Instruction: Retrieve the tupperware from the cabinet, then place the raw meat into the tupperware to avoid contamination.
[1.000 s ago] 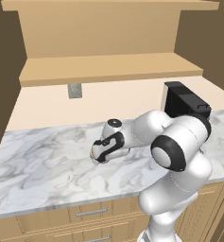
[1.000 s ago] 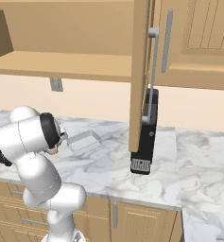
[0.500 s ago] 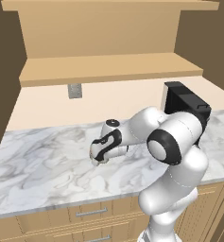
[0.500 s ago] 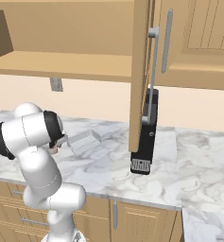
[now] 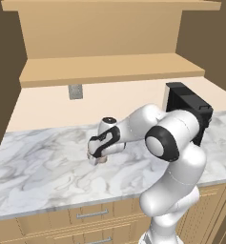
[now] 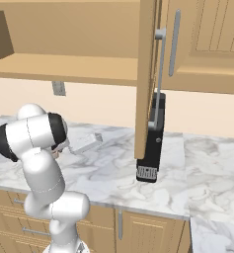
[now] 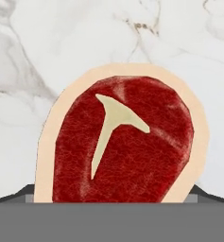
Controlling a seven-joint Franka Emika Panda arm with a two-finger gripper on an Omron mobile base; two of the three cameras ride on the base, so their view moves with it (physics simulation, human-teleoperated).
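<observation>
The arm is rising from the marble desk (image 5: 43, 167), and the pincer (image 5: 97, 158) is holding the raw meat (image 7: 120, 142). The pincer is spread wide and is pinching the meat.

I think the robot is working on the picking-up step for the meat. The tupperware (image 6: 85, 143) is already sitting out on the desk, near the arm and a bit behind it in the right base view, so the cabinet (image 6: 202, 44) part looks done (its door is hanging open next to the black coffee machine (image 6: 153, 143)).

Next, the pincer is probably needing to lift the steak and carry it to the tupperware. The meat is already caught between the fingers and is being lifted off the desk.

In the hand view, the meat is looking like an egg shape. Its long way is running up and down that picture, leaning a little. The rounded end is pointing away from the fingers, and the near end is hiding at the bottom. The pale bone mark is running the same long way.
</observation>
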